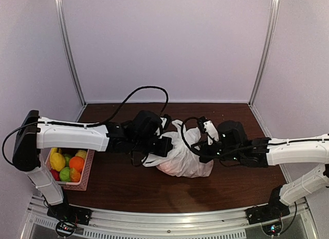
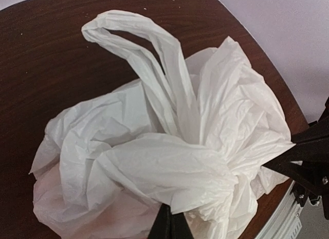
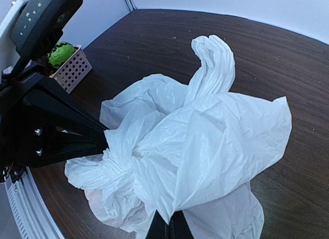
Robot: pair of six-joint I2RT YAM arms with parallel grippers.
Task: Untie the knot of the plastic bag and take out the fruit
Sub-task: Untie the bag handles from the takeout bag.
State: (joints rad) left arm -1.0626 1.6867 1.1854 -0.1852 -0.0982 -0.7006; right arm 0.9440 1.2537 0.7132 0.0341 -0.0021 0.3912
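Grippers both closed: left gripper (image 2: 168,224) pinches a fold of the plastic bag (image 1: 181,158); right gripper (image 3: 167,226) pinches the opposite side. The plastic bag rests on the table (image 1: 128,185), between both arms.

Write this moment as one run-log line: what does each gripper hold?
left gripper: shut on thin white crinkly plastic bag | right gripper: shut on same bag | bag: on brown table

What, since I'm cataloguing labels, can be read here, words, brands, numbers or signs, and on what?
White lettering on the black housing in the right wrist view: too blurred to read.
No print shows on the plastic bag.
No label shows on the pink basket.
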